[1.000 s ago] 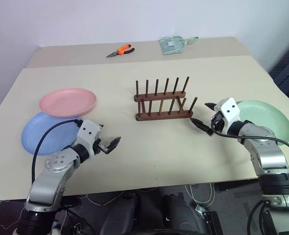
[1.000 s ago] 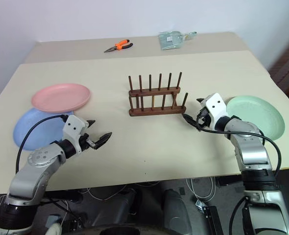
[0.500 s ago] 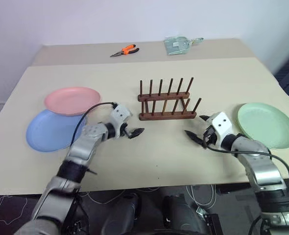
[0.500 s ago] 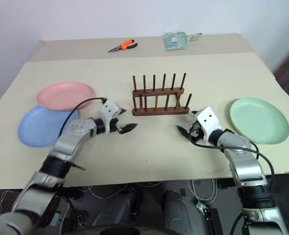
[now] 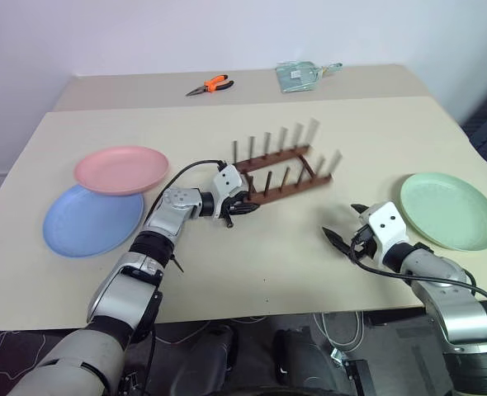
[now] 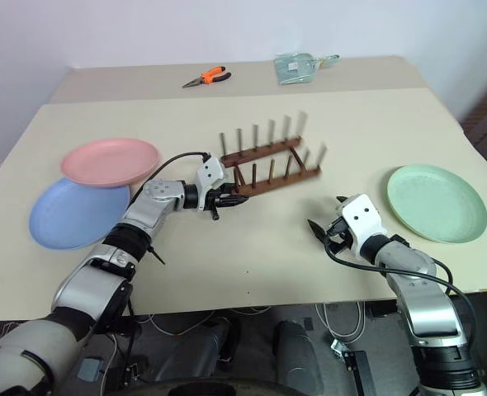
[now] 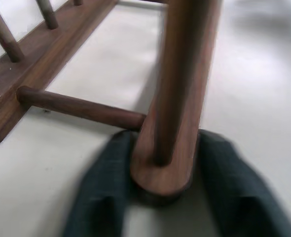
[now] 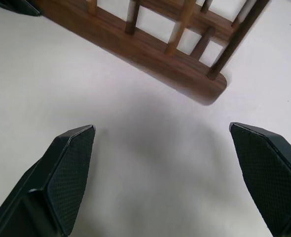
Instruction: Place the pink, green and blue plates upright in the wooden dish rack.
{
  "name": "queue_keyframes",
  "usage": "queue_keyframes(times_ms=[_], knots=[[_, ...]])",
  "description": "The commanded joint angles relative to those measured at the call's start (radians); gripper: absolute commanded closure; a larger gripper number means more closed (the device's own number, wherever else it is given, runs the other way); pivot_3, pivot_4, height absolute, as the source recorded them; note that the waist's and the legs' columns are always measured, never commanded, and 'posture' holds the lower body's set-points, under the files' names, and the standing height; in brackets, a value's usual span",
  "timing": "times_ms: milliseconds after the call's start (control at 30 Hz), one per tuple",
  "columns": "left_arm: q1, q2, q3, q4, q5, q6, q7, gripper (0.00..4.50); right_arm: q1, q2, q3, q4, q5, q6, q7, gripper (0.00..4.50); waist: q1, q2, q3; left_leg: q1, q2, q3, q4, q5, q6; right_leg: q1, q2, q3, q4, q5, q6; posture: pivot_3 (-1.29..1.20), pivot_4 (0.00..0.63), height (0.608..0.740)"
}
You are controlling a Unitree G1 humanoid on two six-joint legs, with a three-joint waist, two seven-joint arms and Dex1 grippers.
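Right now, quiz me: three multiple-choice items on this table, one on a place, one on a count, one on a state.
1. Where does the pink plate lie?
A. in the rack
B. overlapping the blue plate
C. beside the green plate

2. How many plates stand in the wooden dish rack?
A. none
B. one
C. three

3. What is the left gripper doing?
A. hanging open over the pliers
B. gripping a plate rim
C. closed on the end of a rack rail

Key: 1 B, its rim laps over the blue one. 2 A, all pegs are bare. 3 C, the left wrist view shows the rail end between the jaws.
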Motion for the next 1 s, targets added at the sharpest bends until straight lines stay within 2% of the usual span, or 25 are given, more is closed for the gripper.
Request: queue_keyframes(times_ms=[33,167,300,367,433,500,567,633,667,733,867,900,1000], knots=[[0.08,0.029,-0.028,-0.12,-0.008,0.017,-0.109,3.57,-0.003,-0.05,-0.034,-0.016,-0.006,-0.012,0.026,0.0,-0.001,0.0,0.0,0.0,0.0,0.0,0.0,0.0,0.0,0.0,0.0,0.0,0.0,0.0,0.0,0.0,0.15,0.727],[0.159,0.091,-0.062,-0.31,-0.005,0.052,-0.205,3.57,0.024,-0.106,-0.076,-0.005,0.01,-0.012,0.064,0.0,0.0,0.0,0.0,0.0,0.0,0.0,-0.001,0.0,0.001,0.0,0.0,0.0,0.0,0.0,0.0,0.0,0.15,0.727],[0.204,0.134,-0.076,-0.417,-0.008,0.094,-0.241,3.57,0.043,-0.141,-0.119,0.021,0.014,-0.025,0.089,0.0,-0.001,0.0,0.0,0.0,0.0,0.0,0.0,0.0,0.0,0.0,0.0,0.0,0.0,0.0,0.0,0.0,0.15,0.727],[0.216,0.142,-0.078,-0.434,0.009,0.112,-0.221,2.64,0.056,-0.151,-0.127,0.026,0.013,-0.027,0.099,0.0,0.0,0.0,0.0,0.0,0.0,0.0,0.0,0.0,0.0,0.0,0.0,0.0,0.0,0.0,0.0,0.0,0.15,0.727],[0.233,0.15,-0.071,-0.448,0.016,0.139,-0.199,1.89,0.077,-0.163,-0.136,0.031,0.008,-0.032,0.111,0.0,0.0,0.0,0.0,0.0,0.0,0.0,0.0,0.0,0.0,0.0,0.0,0.0,0.0,0.0,0.0,0.0,0.15,0.727],[0.258,0.169,-0.055,-0.473,0.022,0.177,-0.169,0.79,0.102,-0.175,-0.149,0.034,0.005,-0.038,0.126,0.0,0.0,0.0,0.0,0.0,0.0,0.0,0.0,0.0,0.0,0.0,0.0,0.0,0.0,0.0,0.0,0.0,0.15,0.727],[0.317,0.215,-0.02,-0.553,0.003,0.245,-0.152,0.79,0.131,-0.187,-0.163,0.025,0.022,-0.038,0.155,0.0,-0.002,0.0,0.0,0.0,0.0,0.0,0.0,0.0,0.0,0.0,0.0,0.0,0.0,0.0,0.0,0.0,0.15,0.727],[0.388,0.26,0.018,-0.658,-0.038,0.322,-0.148,0.74,0.15,-0.191,-0.161,0.004,0.049,-0.031,0.186,0.58,-0.015,0.001,-0.001,0.001,0.001,0.0,-0.001,0.0,0.0,0.0,0.0,0.001,0.0,0.0,0.0,0.0,0.15,0.727],[0.419,0.276,0.031,-0.706,-0.057,0.352,-0.146,1.05,0.155,-0.191,-0.155,-0.008,0.061,-0.024,0.2,0.91,-0.024,0.001,-0.001,0.002,0.001,0.0,-0.002,0.0,0.0,0.0,0.001,0.001,0.0,0.0,0.0,0.0,0.15,0.727],[0.488,0.301,0.059,-0.821,-0.114,0.439,-0.139,1.67,0.159,-0.182,-0.129,-0.036,0.074,-0.009,0.219,1.85,-0.035,0.003,-0.002,0.002,0.002,0.0,-0.003,0.0,0.0,0.0,0.001,0.001,0.001,0.0,-0.001,0.0,0.15,0.727],[0.576,0.287,0.046,-0.983,-0.168,0.54,-0.089,3.73,0.123,-0.15,-0.052,-0.042,0.058,0.002,0.212,4.0,-0.03,0.004,-0.002,0.003,0.002,0.0,-0.002,-0.001,-0.001,0.001,0.001,0.001,0.001,-0.002,-0.003,0.0,0.15,0.727],[0.582,0.266,0.028,-0.996,-0.155,0.55,-0.054,4.08,0.106,-0.139,-0.025,-0.038,0.047,0.002,0.203,4.35,-0.025,0.004,-0.002,0.003,0.002,0.0,-0.002,-0.001,-0.001,0.002,0.0,0.001,0.0,-0.002,-0.004,0.0,0.15,0.727],[0.581,0.156,0.001,-0.978,-0.127,0.55,0.076,4.12,0.028,-0.091,0.061,-0.012,0.0,0.024,0.156,4.44,-0.011,0.004,-0.002,0.003,0.001,0.0,0.0,-0.001,-0.001,0.003,0.0,0.0,-0.001,-0.002,-0.004,0.0,0.15,0.727]])
